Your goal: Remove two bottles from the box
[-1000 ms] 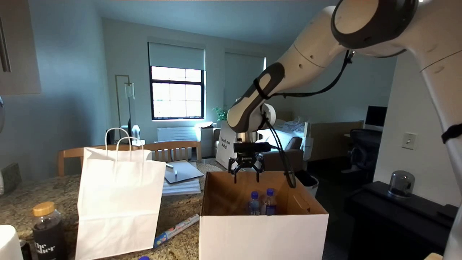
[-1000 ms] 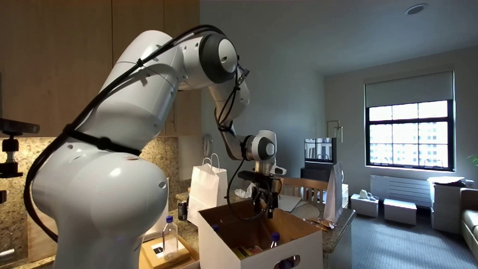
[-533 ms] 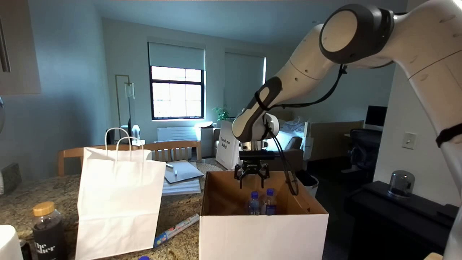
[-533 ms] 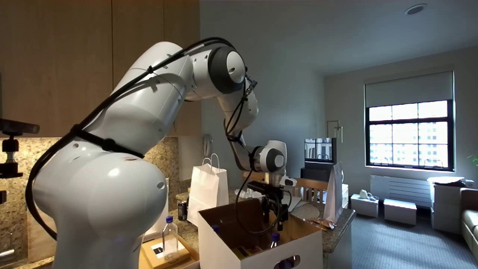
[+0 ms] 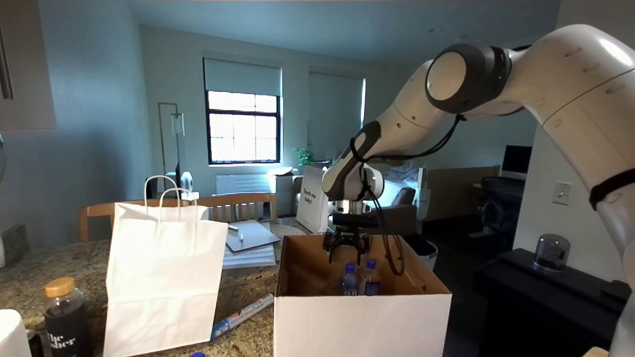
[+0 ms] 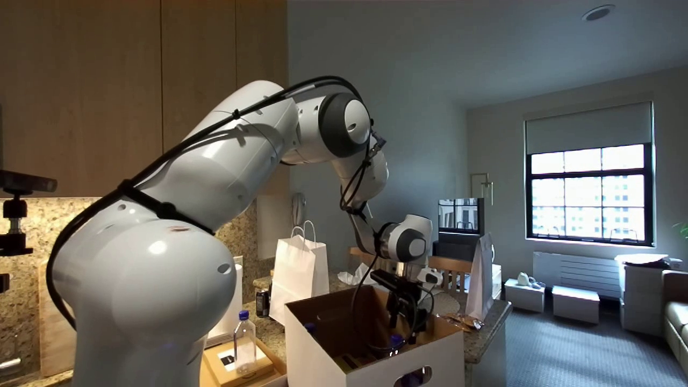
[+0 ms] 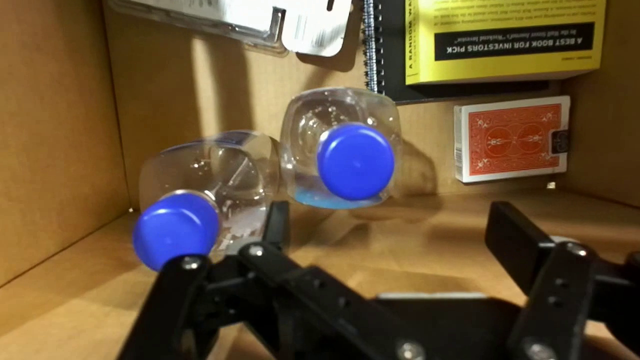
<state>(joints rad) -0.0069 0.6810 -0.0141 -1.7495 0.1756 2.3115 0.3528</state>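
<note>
Blue-capped bottle point(image 7: 345, 152) stands in the box point(image 5: 362, 327); second bottle point(image 7: 210, 195) upright just beside it. Tool point(image 7: 392, 232) hangs in the box's mouth near both, fingers spread wide, released; contact with second bottle hard to judge from the wrist view. Also in box: yellow book point(image 7: 505, 30) over black notebook point(image 7: 390, 85), red card pack point(image 7: 512, 140). Third bottle point(image 6: 245, 344) upright outside, in an exterior view. White bag point(image 5: 166, 277) on tabletop point(image 5: 248, 283). Printed tube point(image 5: 243, 317) between bag and box. Window point(image 5: 243, 129) at back.

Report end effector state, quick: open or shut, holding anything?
End effector: open, fingers spread apart, holding nothing.
</note>
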